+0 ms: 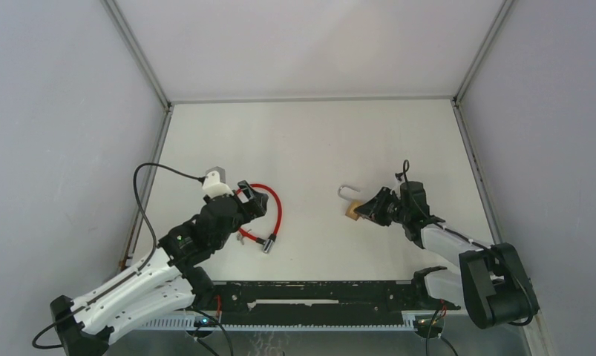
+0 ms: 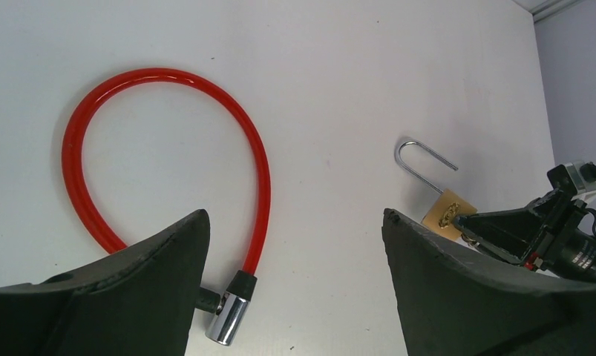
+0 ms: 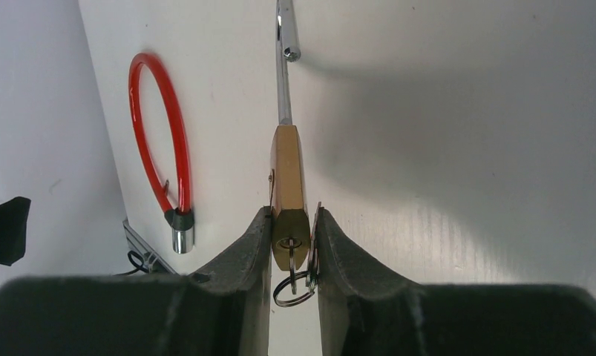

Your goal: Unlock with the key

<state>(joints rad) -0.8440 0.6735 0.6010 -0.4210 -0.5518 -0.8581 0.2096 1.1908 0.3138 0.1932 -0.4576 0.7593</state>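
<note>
The key (image 3: 314, 237) shows only as a thin edge beside the padlock (image 3: 289, 178) between the right gripper's (image 3: 291, 216) fingers, its blade perhaps hidden, and the left gripper (image 2: 295, 216) covers one end of the cable lock (image 2: 261, 170).

No readable text anywhere; the padlock (image 2: 444, 213) carries a dark mark, possibly a logo, too small to read.

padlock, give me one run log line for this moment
left gripper open over red cable lock | right gripper shut on padlock | shackle open | key ring at padlock base
</note>
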